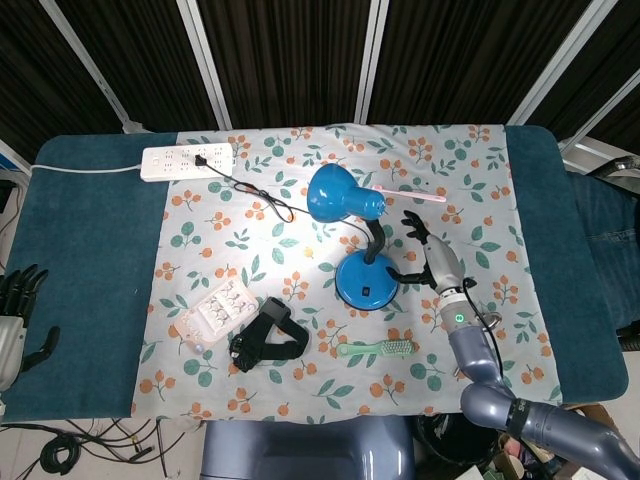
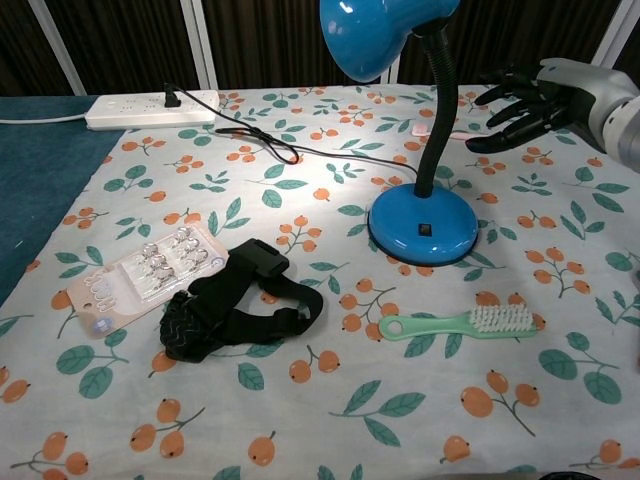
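Observation:
A blue desk lamp (image 1: 355, 250) (image 2: 424, 222) stands lit on the flowered cloth, its shade (image 1: 332, 192) bent toward the left. My right hand (image 1: 432, 256) (image 2: 527, 97) hovers just right of the lamp's gooseneck, fingers spread, holding nothing and a small gap away from the neck. My left hand (image 1: 18, 300) hangs off the table's left edge, fingers loosely apart, empty. A green brush (image 1: 380, 348) (image 2: 462, 322) lies in front of the lamp's base.
A black strap (image 1: 266, 338) (image 2: 236, 304) and a clear blister pack (image 1: 214, 313) (image 2: 138, 274) lie front left. A white power strip (image 1: 189, 160) (image 2: 151, 109) with the lamp's black cord (image 2: 270, 143) sits back left. A pink stick (image 1: 412, 193) lies behind the lamp.

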